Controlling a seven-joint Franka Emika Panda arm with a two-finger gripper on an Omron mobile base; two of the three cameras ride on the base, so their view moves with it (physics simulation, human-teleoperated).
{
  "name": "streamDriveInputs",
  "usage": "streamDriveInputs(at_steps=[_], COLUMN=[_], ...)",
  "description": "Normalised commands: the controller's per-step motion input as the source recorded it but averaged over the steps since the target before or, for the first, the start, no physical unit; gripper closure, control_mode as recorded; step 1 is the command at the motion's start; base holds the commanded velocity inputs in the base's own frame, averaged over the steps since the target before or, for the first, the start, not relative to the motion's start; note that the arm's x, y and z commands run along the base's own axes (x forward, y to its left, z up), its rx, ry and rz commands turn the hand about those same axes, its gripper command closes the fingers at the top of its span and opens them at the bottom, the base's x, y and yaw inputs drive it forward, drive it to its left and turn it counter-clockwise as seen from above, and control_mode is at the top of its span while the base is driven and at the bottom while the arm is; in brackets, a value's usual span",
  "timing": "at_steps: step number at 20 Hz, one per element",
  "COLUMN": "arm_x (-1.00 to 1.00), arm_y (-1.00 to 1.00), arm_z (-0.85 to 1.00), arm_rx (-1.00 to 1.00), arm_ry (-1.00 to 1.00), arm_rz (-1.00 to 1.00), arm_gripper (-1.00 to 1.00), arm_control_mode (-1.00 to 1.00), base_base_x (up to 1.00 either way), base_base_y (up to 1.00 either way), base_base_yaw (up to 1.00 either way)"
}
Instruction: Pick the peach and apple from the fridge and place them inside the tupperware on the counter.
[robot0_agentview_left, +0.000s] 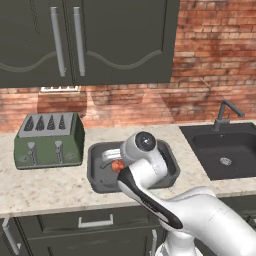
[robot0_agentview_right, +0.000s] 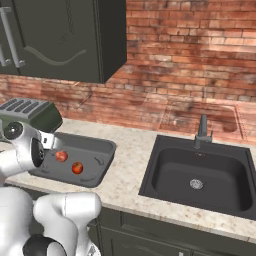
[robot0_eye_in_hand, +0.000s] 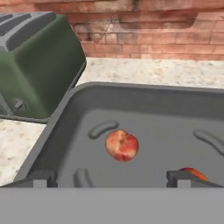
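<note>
The dark grey tupperware (robot0_agentview_left: 93, 172) (robot0_agentview_right: 106, 150) (robot0_eye_in_hand: 144, 94) sits on the counter between the toaster and the sink. Inside it lie the peach (robot0_eye_in_hand: 122, 145) (robot0_agentview_right: 61, 156), blotchy pink and yellow, and the redder apple (robot0_eye_in_hand: 192, 173) (robot0_agentview_right: 77, 168), which is partly hidden behind one fingertip. A red fruit (robot0_agentview_left: 118, 166) peeks out beside the arm; I cannot tell which of the two it is. My gripper (robot0_eye_in_hand: 110, 180) (robot0_agentview_right: 51, 142) hangs low over the container's near-left part, open, with nothing between its fingers. The fridge is out of view.
A green four-slot toaster (robot0_agentview_left: 48, 141) (robot0_agentview_right: 31, 114) (robot0_eye_in_hand: 37, 65) stands just left of the container. The black sink (robot0_agentview_left: 225, 150) (robot0_agentview_right: 200, 175) with its faucet (robot0_agentview_left: 225, 114) lies to the right. Dark wall cabinets (robot0_agentview_left: 90, 40) hang above, against a brick wall.
</note>
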Motion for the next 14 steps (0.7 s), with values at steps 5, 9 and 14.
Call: streamDriveInputs(at_steps=[5, 9, 14], arm_x=[-0.43, -0.74, -0.76], arm_y=[0.00, 0.00, -0.01], arm_z=[0.67, 0.23, 0.32], arm_rx=[0.00, 0.00, 0.00], arm_ry=[0.00, 0.00, 0.00], arm_rz=[0.00, -0.01, -0.07], arm_gripper=[-1.00, -1.00, -1.00], arm_control_mode=[-1.00, -1.00, -1.00], base_base_x=[0.00, 0.00, 0.00], base_base_y=[0.00, 0.00, 0.00], base_base_yaw=[0.00, 0.00, 0.00])
